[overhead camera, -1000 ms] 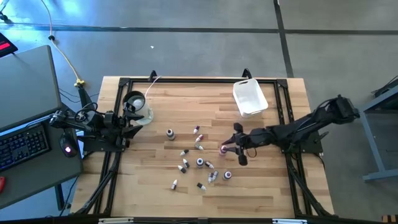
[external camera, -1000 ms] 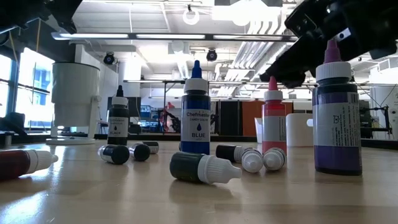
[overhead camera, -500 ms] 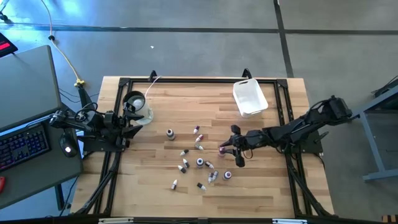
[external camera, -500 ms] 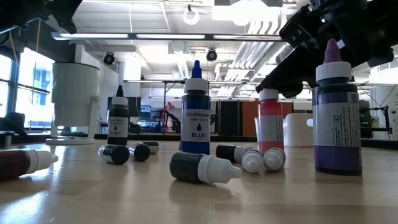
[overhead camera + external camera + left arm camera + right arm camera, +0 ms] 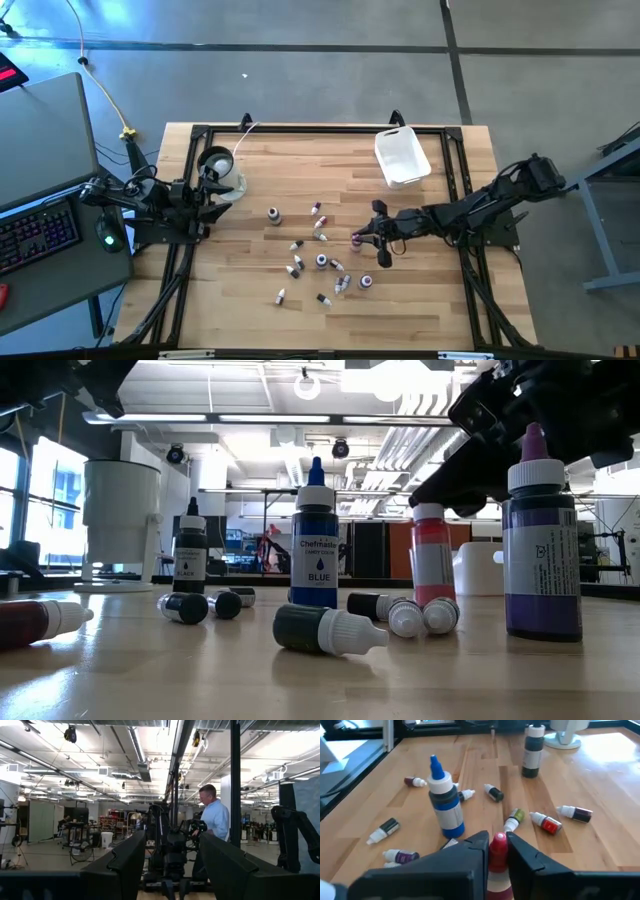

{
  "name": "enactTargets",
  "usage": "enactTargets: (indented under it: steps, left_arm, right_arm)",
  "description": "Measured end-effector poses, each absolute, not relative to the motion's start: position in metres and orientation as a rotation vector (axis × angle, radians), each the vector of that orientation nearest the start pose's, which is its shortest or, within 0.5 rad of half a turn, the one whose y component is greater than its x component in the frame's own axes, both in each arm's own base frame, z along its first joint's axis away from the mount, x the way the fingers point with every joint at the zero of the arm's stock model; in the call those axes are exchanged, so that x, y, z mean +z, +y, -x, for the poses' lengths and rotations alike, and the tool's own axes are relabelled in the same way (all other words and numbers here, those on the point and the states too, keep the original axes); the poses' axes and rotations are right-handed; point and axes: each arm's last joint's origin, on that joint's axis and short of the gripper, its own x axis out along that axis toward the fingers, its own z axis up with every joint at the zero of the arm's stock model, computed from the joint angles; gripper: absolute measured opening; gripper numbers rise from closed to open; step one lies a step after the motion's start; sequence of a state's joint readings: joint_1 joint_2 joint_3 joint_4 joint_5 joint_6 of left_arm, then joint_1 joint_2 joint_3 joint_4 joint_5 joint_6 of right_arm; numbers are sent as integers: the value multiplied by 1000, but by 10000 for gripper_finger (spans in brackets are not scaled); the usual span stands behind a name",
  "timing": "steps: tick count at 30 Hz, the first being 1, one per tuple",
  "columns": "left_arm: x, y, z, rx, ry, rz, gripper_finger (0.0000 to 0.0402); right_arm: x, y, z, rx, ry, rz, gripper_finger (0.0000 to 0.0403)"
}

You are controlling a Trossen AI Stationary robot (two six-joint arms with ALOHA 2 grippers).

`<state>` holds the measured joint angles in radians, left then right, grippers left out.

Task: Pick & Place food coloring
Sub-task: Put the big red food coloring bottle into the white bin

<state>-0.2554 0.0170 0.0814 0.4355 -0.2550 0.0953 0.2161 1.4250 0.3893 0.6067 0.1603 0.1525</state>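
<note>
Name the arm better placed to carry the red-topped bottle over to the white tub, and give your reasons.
Right. The right gripper is closed around the red-topped bottle at mid-table, with the white tub on its side. The left gripper waits at the table's left edge, far from both.

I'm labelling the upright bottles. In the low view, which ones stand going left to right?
Black bottle → blue bottle → red bottle, its top between the right gripper's fingers → purple bottle.
</note>
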Motion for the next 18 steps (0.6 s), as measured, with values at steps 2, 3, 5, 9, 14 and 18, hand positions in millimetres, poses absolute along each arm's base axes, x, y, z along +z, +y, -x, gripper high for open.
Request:
enactTargets:
  steps: [2,3,5,9,14,18]
  left_arm:
    - [230,-13,-80,22,-483,33,186]
    - [230,-13,-80,22,-483,33,186]
    - [230,-13,-80,23,-483,33,186]
    - [230,-13,-80,23,-489,34,186]
    - [230,-13,-80,25,-490,35,186]
    - [230,-13,-79,25,-492,36,186]
  right_arm:
    - [145,48,-241,-3,417,-88,38]
    - [146,48,-242,-7,400,-96,38]
    - [150,48,-242,16,359,-75,38]
    - [182,45,-240,11,164,-6,38]
    - [225,29,-228,-182,56,132,38]
    - [268,5,-211,-618,15,276,38]
